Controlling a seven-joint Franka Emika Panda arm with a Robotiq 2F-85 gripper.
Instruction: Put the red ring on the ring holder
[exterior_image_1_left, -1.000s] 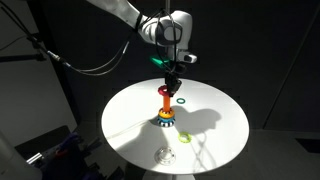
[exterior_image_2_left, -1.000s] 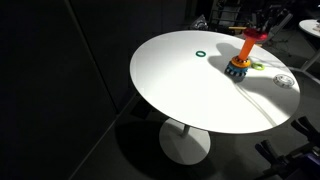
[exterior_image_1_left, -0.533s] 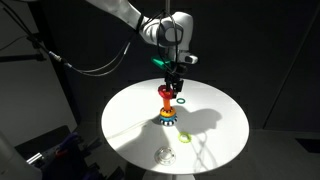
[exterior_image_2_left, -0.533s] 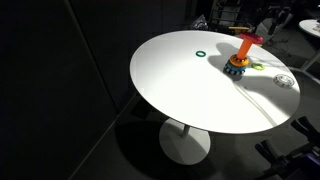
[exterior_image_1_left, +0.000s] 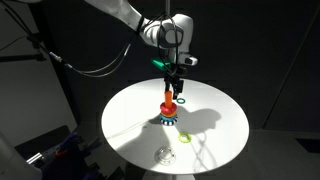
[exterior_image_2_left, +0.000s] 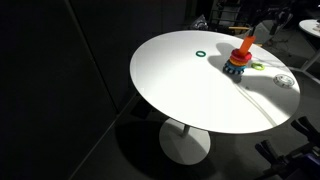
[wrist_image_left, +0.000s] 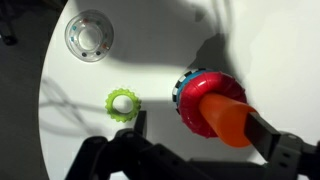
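Observation:
The red ring (wrist_image_left: 192, 94) lies low on the ring holder (wrist_image_left: 225, 115), around the orange peg and on top of the blue-and-yellow base. In both exterior views the red ring (exterior_image_1_left: 169, 107) (exterior_image_2_left: 238, 58) sits at the foot of the peg (exterior_image_1_left: 169, 98) (exterior_image_2_left: 243, 45). My gripper (wrist_image_left: 195, 116) (exterior_image_1_left: 172, 88) hangs open just above the peg top. Its dark fingers (wrist_image_left: 140, 122) stand on either side of the peg and hold nothing.
On the round white table (exterior_image_1_left: 220, 125) lie a yellow-green ring (wrist_image_left: 122, 103) (exterior_image_1_left: 186, 138), a clear whitish ring (wrist_image_left: 89, 36) (exterior_image_1_left: 163, 154) and a thin green ring (exterior_image_2_left: 201, 54). Dark floor surrounds the table edge.
My gripper has opened. The red ring left the fingers at the peg top and slid down the peg to the base. The arm has hardly moved.

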